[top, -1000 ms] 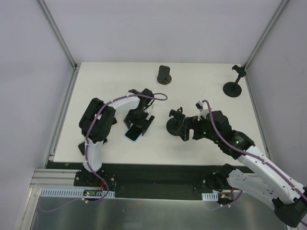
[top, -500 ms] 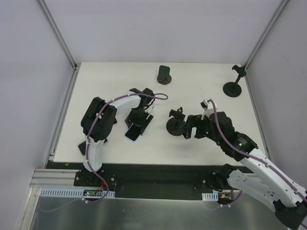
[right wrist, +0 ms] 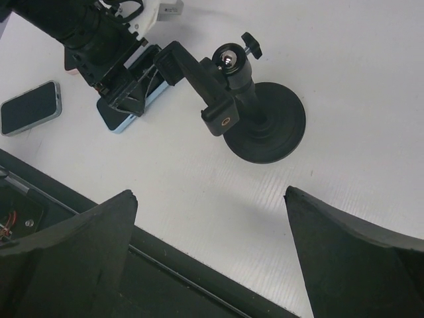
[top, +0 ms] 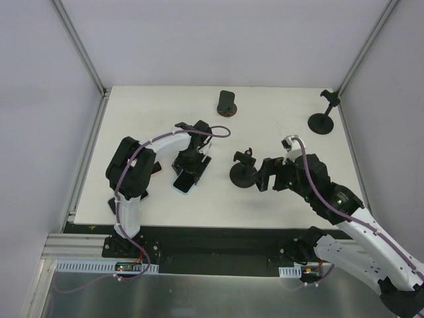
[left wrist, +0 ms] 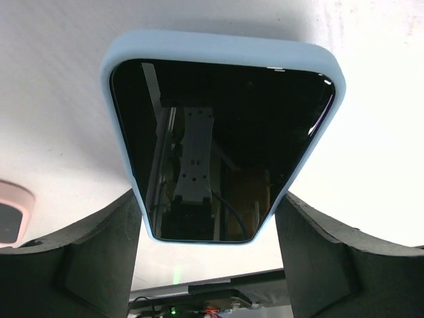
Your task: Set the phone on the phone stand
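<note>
On a white table (top: pixel 132 119) walled by pale panels, the left gripper (top: pixel 190 165) is sitting low over a phone (top: pixel 183 186) in a pale case, covering its far end while the near end is lying flat on the surface. Near the middle, a black phone stand (top: pixel 241 174) is resting on its round base, and the right gripper (top: pixel 264 176) is hanging just beside it. A second black stand (top: pixel 322 121) is standing at the far right corner, and a small dark holder (top: pixel 226 103) is sitting at the far edge.
</note>
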### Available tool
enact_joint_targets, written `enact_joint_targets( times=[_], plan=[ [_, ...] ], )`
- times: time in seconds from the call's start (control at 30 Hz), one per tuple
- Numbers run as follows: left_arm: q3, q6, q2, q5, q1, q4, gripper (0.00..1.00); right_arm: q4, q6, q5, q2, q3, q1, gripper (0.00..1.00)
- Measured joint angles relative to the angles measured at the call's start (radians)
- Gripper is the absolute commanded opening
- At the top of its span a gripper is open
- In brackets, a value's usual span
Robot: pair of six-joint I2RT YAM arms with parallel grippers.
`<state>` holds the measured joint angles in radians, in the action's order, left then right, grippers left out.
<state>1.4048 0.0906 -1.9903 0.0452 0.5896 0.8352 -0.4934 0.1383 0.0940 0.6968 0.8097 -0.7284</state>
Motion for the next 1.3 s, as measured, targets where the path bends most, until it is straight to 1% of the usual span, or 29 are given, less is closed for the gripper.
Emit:
enact_joint_targets(
  times=[0.17,0.27,0.43,0.63,0.77,0.8,0.9,1.0,1.13,1.2,1.27,1.3],
  plan=[
    [-0.022,0.01,0.098,-0.006,0.0,-0.025,0.0,-0.036,-0.018,0.008,0.019,0.046,0.0,0.96],
    [-0.026,0.021,0.184,-0.011,0.0,-0.044,0.0,-0.05,-0.032,0.019,0.034,0.079,0.0,0.96],
    [-0.057,0.032,0.352,-0.065,0.0,-0.09,0.0,-0.099,-0.06,0.057,0.071,0.157,0.0,0.97],
    [-0.167,0.05,0.633,-0.13,0.0,-0.209,0.0,-0.167,-0.099,0.099,0.17,0.33,0.0,0.98],
    [-0.28,0.052,0.871,-0.134,0.0,-0.325,0.0,-0.175,-0.109,0.103,0.245,0.458,-0.014,0.99],
    [-0.295,0.052,0.909,-0.133,0.0,-0.344,0.0,-0.171,-0.11,0.1,0.269,0.492,-0.024,0.96],
    [-0.352,0.052,1.017,-0.131,0.0,-0.422,0.0,-0.125,-0.1,0.089,0.355,0.573,-0.074,0.91],
    [-0.406,0.052,1.086,-0.12,0.0,-0.491,0.0,-0.065,-0.069,0.085,0.468,0.634,-0.149,0.89],
    [-0.45,0.053,1.121,-0.09,0.0,-0.542,0.0,0.004,-0.023,0.114,0.627,0.705,-0.242,0.84],
    [-0.46,0.053,1.122,-0.076,0.0,-0.558,0.0,0.035,0.0,0.137,0.701,0.737,-0.284,0.8],
    [-0.468,0.053,1.122,-0.071,0.0,-0.569,0.0,0.062,0.018,0.151,0.747,0.758,-0.309,0.77],
    [-0.47,0.053,1.122,-0.07,0.0,-0.57,0.0,0.074,0.027,0.162,0.764,0.766,-0.319,0.74]
  ],
)
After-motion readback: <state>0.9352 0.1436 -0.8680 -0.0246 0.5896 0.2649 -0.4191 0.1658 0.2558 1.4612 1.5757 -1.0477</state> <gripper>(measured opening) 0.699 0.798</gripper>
